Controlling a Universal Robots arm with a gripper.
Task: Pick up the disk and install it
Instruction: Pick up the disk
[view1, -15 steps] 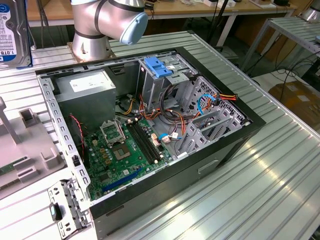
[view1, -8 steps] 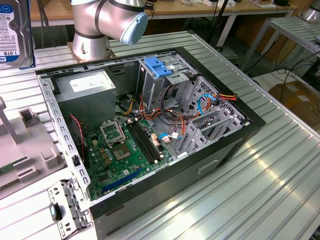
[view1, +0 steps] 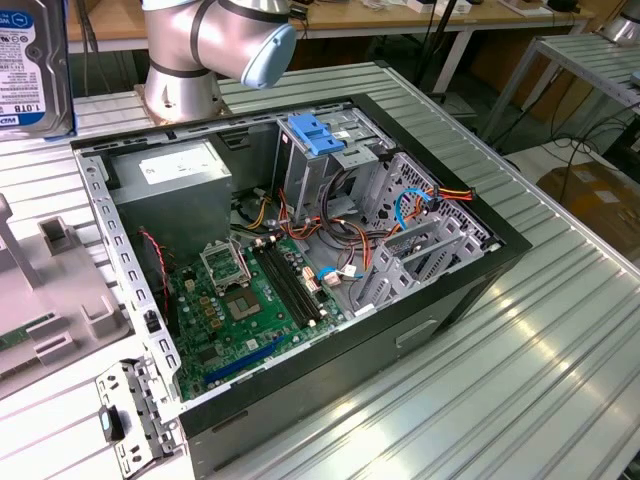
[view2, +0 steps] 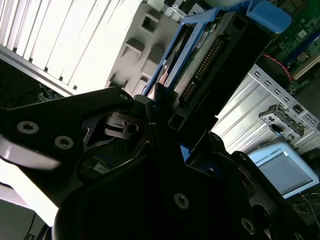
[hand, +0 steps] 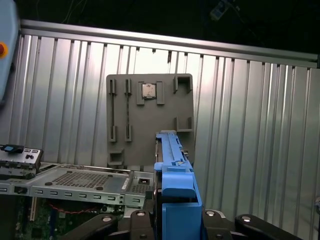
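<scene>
Clamping the disk (hand: 172, 155) by its blue carrier, the hand (hand: 172, 222) holds it over the ribbed metal counter (hand: 250, 125), near a grey parts tray (hand: 150, 125) and the open computer case (view1: 400, 350).

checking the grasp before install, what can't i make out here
First wrist view: the disk stands edge-on, faces unseen; where the gripper meets it is cut off by the picture's edge.
Second wrist view: the gripper's dark body hides the disk's near end.
Exterior view: the drive cage interior is hidden by its walls and the blue bracket.
</scene>
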